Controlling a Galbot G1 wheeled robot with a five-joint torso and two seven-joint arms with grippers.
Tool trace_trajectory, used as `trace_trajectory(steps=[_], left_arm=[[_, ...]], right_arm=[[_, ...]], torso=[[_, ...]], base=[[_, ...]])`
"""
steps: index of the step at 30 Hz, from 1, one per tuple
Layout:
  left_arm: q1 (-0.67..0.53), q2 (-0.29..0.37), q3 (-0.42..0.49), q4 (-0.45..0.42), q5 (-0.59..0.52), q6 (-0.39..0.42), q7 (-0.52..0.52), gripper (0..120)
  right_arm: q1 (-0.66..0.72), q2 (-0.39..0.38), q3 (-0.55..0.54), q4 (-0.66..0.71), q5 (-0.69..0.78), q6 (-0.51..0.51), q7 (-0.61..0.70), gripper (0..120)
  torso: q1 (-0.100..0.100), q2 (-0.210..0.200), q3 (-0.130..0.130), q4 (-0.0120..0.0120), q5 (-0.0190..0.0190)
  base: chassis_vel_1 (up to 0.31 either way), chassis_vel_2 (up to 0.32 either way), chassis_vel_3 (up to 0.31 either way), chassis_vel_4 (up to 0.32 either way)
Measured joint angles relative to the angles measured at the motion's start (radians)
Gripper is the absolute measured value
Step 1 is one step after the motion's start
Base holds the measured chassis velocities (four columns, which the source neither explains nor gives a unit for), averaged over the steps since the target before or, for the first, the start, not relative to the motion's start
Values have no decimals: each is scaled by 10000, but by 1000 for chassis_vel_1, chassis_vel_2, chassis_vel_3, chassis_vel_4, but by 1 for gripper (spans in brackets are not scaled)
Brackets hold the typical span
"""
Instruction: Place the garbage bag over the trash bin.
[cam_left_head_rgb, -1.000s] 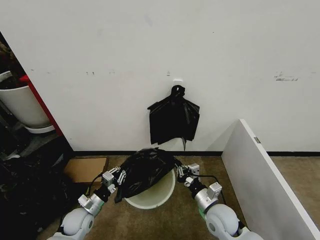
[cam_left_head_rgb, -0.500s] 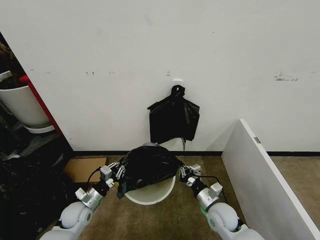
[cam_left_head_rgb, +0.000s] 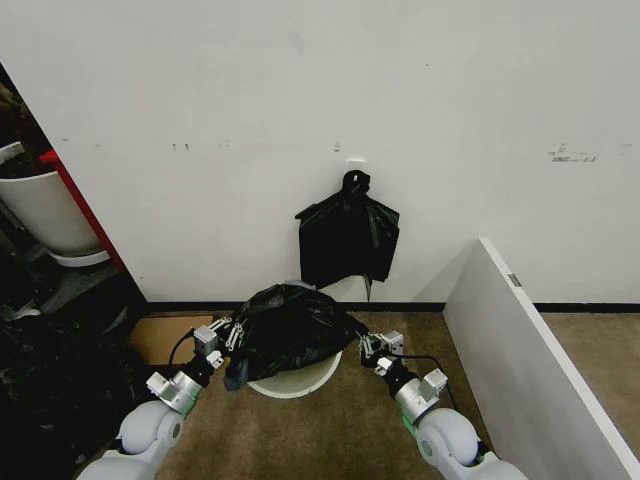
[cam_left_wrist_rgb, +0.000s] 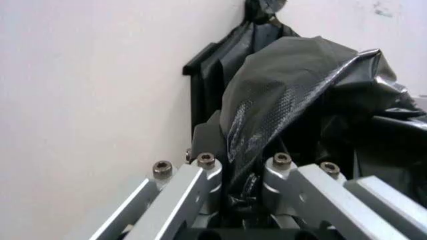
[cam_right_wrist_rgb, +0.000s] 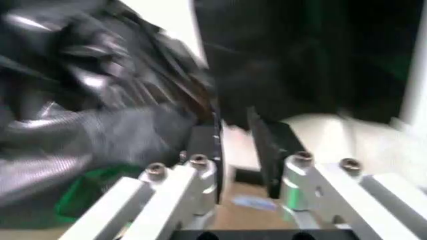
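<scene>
- Head view: the garbage bag (cam_left_head_rgb: 288, 329) sits bunched in a glossy black mound across the top of the trash bin (cam_left_head_rgb: 300, 378), covering most of the opening; only the bin's near cream rim and a bit of its far edge show.
- On the bin's left, the left gripper (cam_left_head_rgb: 226, 340) meets the bag's edge just outside the rim.
- From the left wrist view, the left gripper (cam_left_wrist_rgb: 241, 165) has its jaws clenched on a fold of the garbage bag (cam_left_wrist_rgb: 293, 100), which balloons up beyond the fingers.
- On the bin's right, the right gripper (cam_left_head_rgb: 366, 347) sits at the bag's other edge, close to the rim.
- Its wrist view is blurred: the right gripper (cam_right_wrist_rgb: 233, 150) has a gap between its two fingers with nothing plainly caught in it, and the bag (cam_right_wrist_rgb: 87, 95) seems to lie against one finger (cam_right_wrist_rgb: 200, 145), so it looks released rather than gripping.
- Behind the bin, a knotted bunch of black bags (cam_left_head_rgb: 347, 240) hangs on the white wall (cam_left_head_rgb: 300, 100).
- Left of the bin, a cardboard piece (cam_left_head_rgb: 165, 338) lies on the floor.
- Right of the bin stands a white panel (cam_left_head_rgb: 530, 370).
</scene>
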Motion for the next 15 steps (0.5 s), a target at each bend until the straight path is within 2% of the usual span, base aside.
trace_trajectory(steps=[3,5,7,10,14,15], left_arm=[[6,-114,60,-156,65,148,-280,5],[-9,-183,115,-209,143,239,-445,5],[-22,-218,135,-226,170,283,-529,5],[-72,-320,191,-248,218,396,-794,5],[-153,-417,244,-265,269,517,-1272,5],[-153,-417,244,-265,269,517,-1272,5]], right_arm=[[-132,105,-297,993,232,-1557,3281,30],[-208,194,-435,1534,558,-2164,4811,39],[-262,220,-467,1722,646,-2240,5202,43],[-534,257,-540,2374,775,-2247,5941,54],[-1034,252,-657,3229,1171,-1890,5940,72],[-1034,252,-657,3229,1171,-1890,5940,72]], torso=[[0,0,0,1,-2],[0,0,0,0,0],[0,0,0,0,-1],[0,0,0,0,-1],[0,0,0,0,-2],[0,0,0,0,-2]], base=[[0,0,0,0],[0,0,0,0],[0,0,0,0],[0,0,0,0],[0,0,0,0],[0,0,0,0]])
